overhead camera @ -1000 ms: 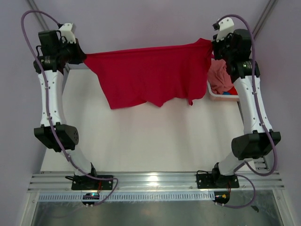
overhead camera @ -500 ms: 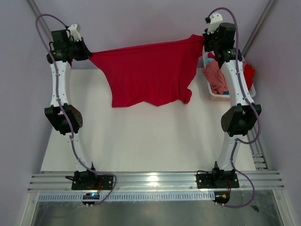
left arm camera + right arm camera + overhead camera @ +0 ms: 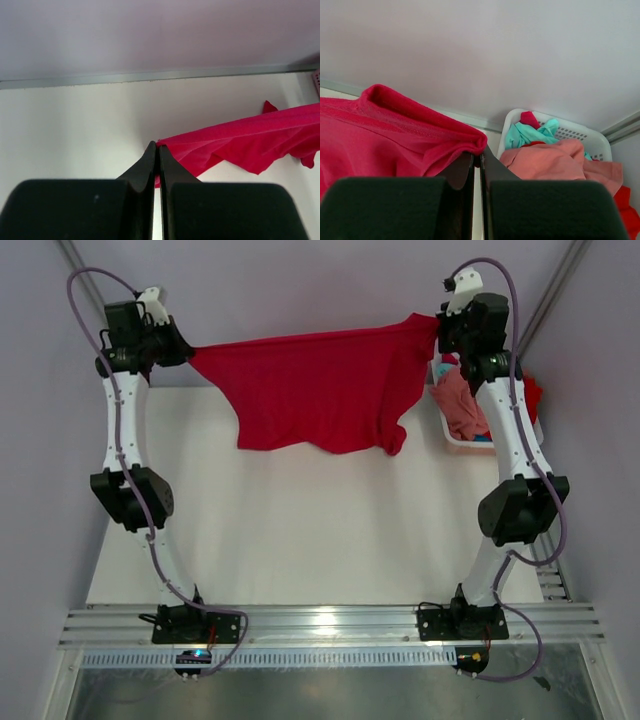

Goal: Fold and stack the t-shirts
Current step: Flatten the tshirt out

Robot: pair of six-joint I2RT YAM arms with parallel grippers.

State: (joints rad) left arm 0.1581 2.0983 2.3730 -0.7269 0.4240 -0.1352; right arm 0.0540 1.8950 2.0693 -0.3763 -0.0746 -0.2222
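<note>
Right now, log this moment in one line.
left end effector: shut on bright red cloth t-shirt | right end effector: shut on it | white plastic basket: holds salmon pink cloth shirt

I'm counting two white-and-black robot arms [image 3: 120, 440] [image 3: 512, 440], one wide bright red cloth t-shirt [image 3: 320, 390] and one white plastic basket [image 3: 575, 132]. It's holding one salmon pink cloth shirt [image 3: 545, 162], one teal cloth piece [image 3: 530, 135], plus red scraps [image 3: 529, 119] I'm not managing to count separately.
</note>
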